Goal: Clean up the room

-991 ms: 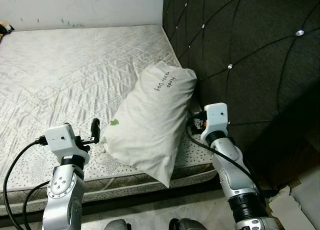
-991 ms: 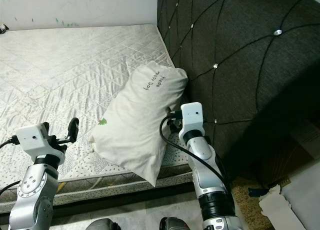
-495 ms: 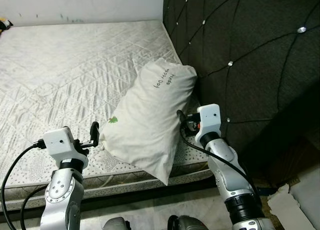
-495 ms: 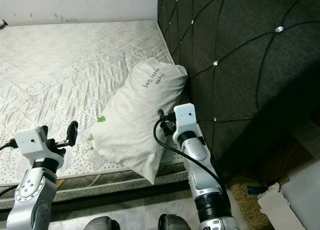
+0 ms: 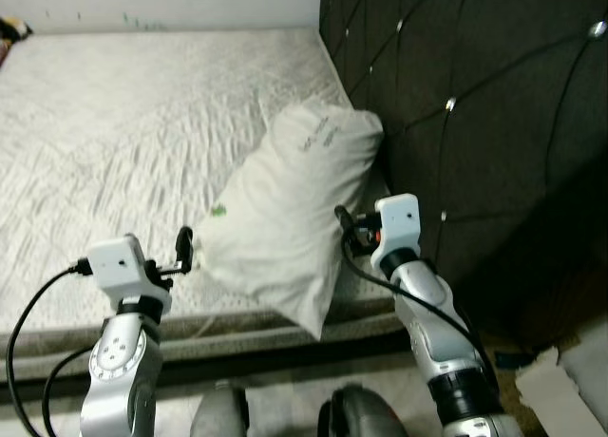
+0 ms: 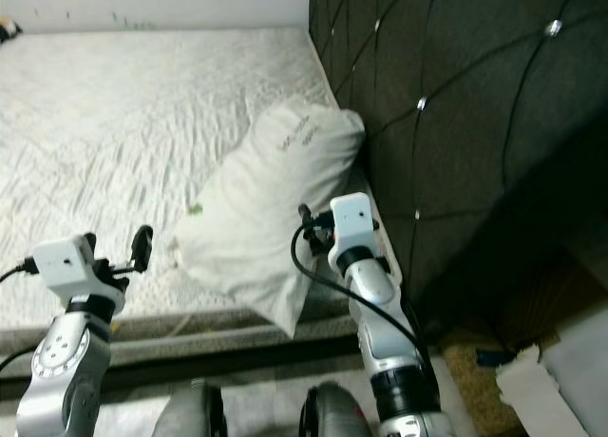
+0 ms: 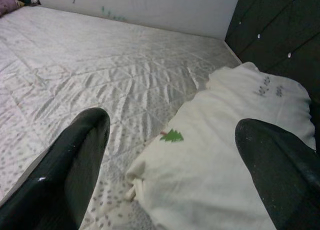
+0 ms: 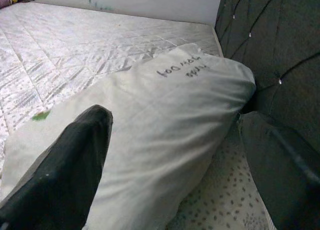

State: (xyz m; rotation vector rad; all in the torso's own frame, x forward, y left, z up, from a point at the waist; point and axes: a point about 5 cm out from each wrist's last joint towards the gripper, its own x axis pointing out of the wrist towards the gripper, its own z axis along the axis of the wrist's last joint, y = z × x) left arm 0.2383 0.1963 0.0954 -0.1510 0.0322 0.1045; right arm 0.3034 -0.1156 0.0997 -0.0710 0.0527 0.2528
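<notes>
A white pillow (image 5: 296,201) with handwriting and a small green tree mark lies tilted on the bare mattress (image 5: 123,123), its far end against the dark headboard (image 5: 494,123). One corner hangs over the mattress's front edge. My left gripper (image 5: 185,248) is open just left of the pillow's lower corner, a little apart from it. In the left wrist view the left gripper (image 7: 172,121) has its fingers spread wide, facing that corner. My right gripper (image 5: 342,218) is open at the pillow's right side; the right wrist view shows the pillow (image 8: 165,115) between its spread fingers (image 8: 75,160).
The tufted headboard stands close on the right. A white wall (image 5: 171,0) runs behind the mattress. Pale paper or cardboard (image 5: 560,380) lies on the floor at the lower right. Small items sit at the mattress's far left corner (image 5: 11,27).
The whole picture has shifted and blurred, so the camera moved. My right gripper has shifted only slightly at the pillow's right side. The pillow lies as before.
</notes>
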